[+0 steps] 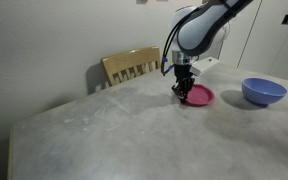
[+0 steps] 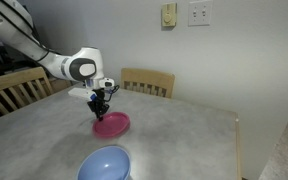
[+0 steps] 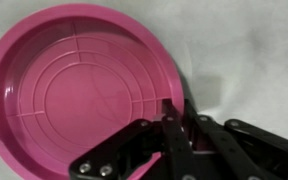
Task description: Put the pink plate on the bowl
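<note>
The pink plate point(image 1: 200, 96) lies on the grey table, also seen in an exterior view point(image 2: 113, 124), and it fills the left of the wrist view point(image 3: 79, 90). My gripper point(image 1: 184, 90) is down at the plate's edge nearest the chair. In the wrist view the gripper point(image 3: 174, 112) has one finger inside the rim and one outside, shut on the rim. The periwinkle-blue bowl point(image 1: 264, 91) stands empty on the table about a plate's width away from the plate, and shows at the near edge in an exterior view point(image 2: 105, 164).
The grey stone-look table point(image 1: 104, 130) spreads widely around both things. A wooden chair point(image 1: 131, 66) stands at the table's far side behind the gripper. In an exterior view there is a second chair point(image 2: 9, 90) at the left, and a wall behind.
</note>
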You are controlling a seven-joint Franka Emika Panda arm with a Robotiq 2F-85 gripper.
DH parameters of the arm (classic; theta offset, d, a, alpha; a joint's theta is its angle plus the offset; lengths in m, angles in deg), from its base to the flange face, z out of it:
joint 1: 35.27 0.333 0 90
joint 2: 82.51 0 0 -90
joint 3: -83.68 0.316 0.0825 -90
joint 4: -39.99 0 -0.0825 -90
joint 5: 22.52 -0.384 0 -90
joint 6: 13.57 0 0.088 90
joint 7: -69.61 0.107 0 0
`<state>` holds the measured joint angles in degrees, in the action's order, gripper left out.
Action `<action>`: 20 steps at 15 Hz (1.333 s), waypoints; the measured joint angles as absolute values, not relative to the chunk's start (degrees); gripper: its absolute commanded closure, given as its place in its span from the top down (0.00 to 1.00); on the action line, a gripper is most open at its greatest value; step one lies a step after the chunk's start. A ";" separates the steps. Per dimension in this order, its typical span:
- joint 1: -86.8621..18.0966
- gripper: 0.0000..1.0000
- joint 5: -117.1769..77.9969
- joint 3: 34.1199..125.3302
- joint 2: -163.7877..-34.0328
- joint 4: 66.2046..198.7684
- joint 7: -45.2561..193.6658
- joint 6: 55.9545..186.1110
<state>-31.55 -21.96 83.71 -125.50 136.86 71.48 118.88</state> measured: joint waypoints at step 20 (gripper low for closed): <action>-19.69 0.03 -3.98 75.33 -108.86 146.37 112.07 100.32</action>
